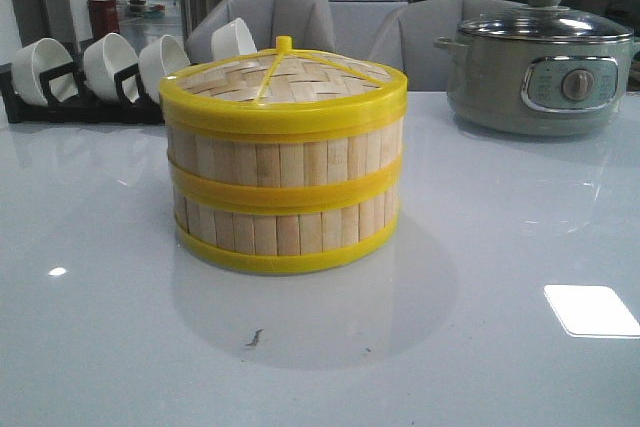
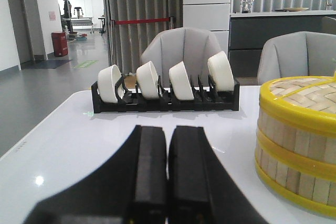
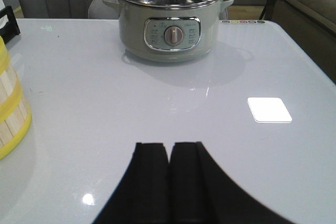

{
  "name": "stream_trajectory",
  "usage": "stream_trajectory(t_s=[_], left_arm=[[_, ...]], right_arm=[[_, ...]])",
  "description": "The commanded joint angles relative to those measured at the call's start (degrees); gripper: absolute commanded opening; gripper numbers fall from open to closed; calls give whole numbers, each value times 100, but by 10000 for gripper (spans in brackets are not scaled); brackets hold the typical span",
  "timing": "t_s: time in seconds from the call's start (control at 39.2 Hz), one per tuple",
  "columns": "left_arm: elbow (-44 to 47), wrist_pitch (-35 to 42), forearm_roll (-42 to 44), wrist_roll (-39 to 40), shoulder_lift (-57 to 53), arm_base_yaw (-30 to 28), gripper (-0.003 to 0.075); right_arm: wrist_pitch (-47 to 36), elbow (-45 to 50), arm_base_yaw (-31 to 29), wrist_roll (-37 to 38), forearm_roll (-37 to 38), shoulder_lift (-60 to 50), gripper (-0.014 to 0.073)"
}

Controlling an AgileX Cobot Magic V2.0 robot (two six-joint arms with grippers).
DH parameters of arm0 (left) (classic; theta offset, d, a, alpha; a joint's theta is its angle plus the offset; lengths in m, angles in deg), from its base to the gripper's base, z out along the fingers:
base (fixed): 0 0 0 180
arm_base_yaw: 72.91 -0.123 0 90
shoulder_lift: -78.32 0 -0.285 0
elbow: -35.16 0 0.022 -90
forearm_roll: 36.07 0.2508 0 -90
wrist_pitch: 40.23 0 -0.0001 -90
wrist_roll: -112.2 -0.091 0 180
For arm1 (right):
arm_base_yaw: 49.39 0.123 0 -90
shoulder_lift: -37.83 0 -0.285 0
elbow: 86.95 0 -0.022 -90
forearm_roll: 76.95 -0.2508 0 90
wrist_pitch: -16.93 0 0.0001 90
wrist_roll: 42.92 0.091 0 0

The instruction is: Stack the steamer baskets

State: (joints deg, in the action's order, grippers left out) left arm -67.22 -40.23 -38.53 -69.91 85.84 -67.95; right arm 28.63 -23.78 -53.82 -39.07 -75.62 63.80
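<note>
Two steamer baskets stand stacked in the middle of the white table, the upper tier on the lower tier, with the woven bamboo lid on top. The stack also shows at the edge of the left wrist view as the steamer baskets, and a sliver of the steamer baskets shows in the right wrist view. My left gripper is shut and holds nothing, apart from the stack. My right gripper is shut and holds nothing, over bare table. Neither gripper shows in the front view.
A grey-green electric pot with a glass lid stands at the back right. A black rack holding several white bowls stands at the back left. Grey chairs sit behind the table.
</note>
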Motion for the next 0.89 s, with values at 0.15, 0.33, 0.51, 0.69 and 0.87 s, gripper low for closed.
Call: stream_trajectory(t_s=[0.15, 0.33, 0.51, 0.69, 0.87], left_arm=[[7, 462, -9, 16, -84, -5, 87], [7, 462, -9, 16, -84, -5, 87], [7, 462, -9, 16, -84, -5, 87], [7, 462, -9, 16, -84, -5, 87], [7, 462, -9, 16, -84, -5, 87]], right_arm=[[-523, -164, -34, -43, 45, 42, 56], [-523, -164, -34, -43, 45, 42, 56], [-523, -164, -34, -43, 45, 42, 56], [-609, -164, -34, -43, 45, 43, 56], [-450, -164, -24, -38, -29, 37, 56]])
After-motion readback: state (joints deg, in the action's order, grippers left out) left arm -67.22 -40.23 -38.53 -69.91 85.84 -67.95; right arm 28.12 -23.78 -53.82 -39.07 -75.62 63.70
